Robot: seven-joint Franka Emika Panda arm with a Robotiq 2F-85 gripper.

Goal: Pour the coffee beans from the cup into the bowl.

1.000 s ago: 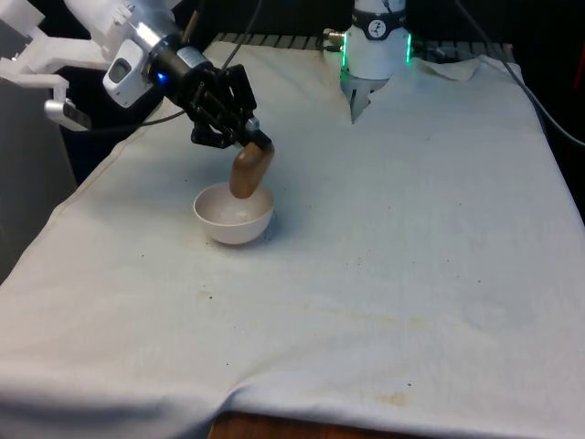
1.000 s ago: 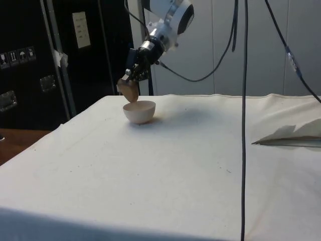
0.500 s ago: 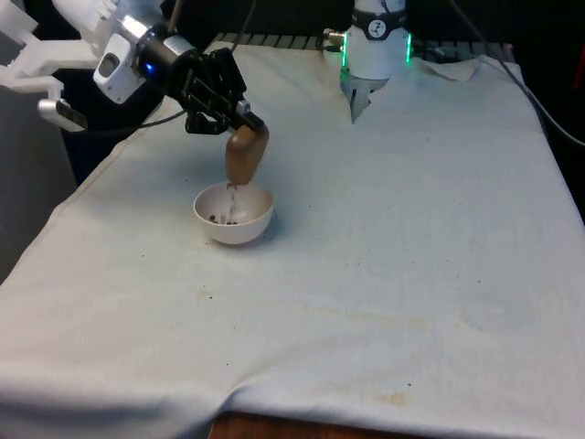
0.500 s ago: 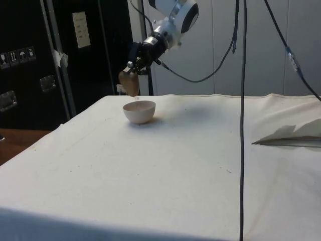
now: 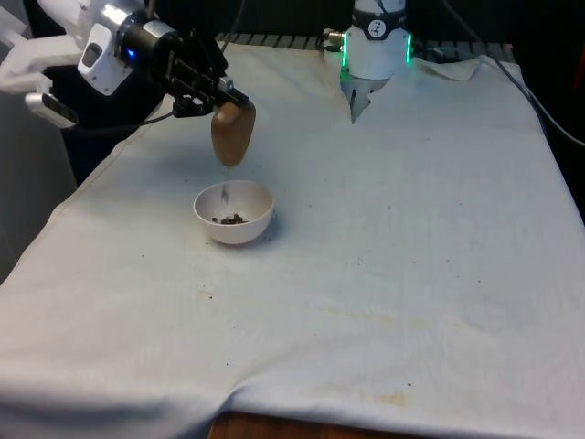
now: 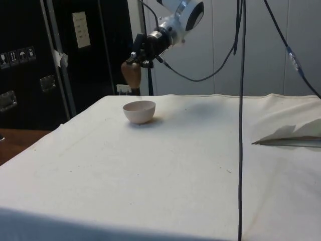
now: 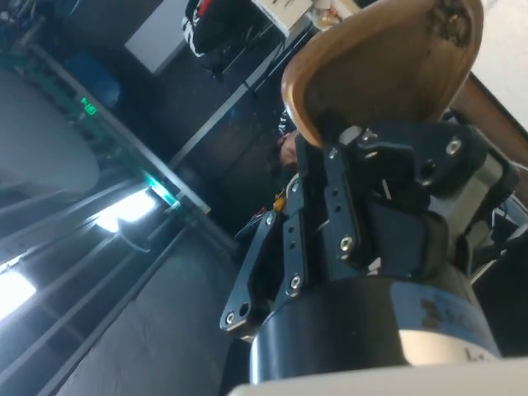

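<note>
In the front view, the black tool (image 5: 219, 99) hangs in the air over the counter (image 5: 384, 238), toward the front view's left. It is closed tight on a brown cup (image 5: 232, 133). The cup is tipped over so its mouth points down. A thin trickle of coffee beans (image 5: 225, 191) drops from the cup. Right under the cup sits a white bowl (image 5: 234, 212) on the white cloth (image 5: 411, 302). The cup is well above the bowl and does not touch it. A little dark pile of beans lies in the bottom of the bowl. A few tiny dark specks lie on the cloth near the bowl. At the far end of the counter, a bit of folded white paper (image 5: 462, 68) rests on the cloth.

In the side view, the tool (image 6: 138, 54) holds the cup (image 6: 131, 74) up high, with the cup hanging down below the fingers. The bowl (image 6: 139, 111) stands on the counter (image 6: 165, 165) below the cup, with a clear gap between them. Black cables (image 6: 242, 115) hang down in front of the counter. The folded paper (image 6: 293, 134) lies far off to one side, well apart from the bowl.

In the wrist view, the tool (image 7: 375, 177) shows up close. Its two fingers (image 7: 342, 206) press on the brown cup (image 7: 388, 70), which sticks out past them. The cup looks smooth and rounded here. Behind it the room is dark, with a bright light strip (image 7: 124, 210).
</note>
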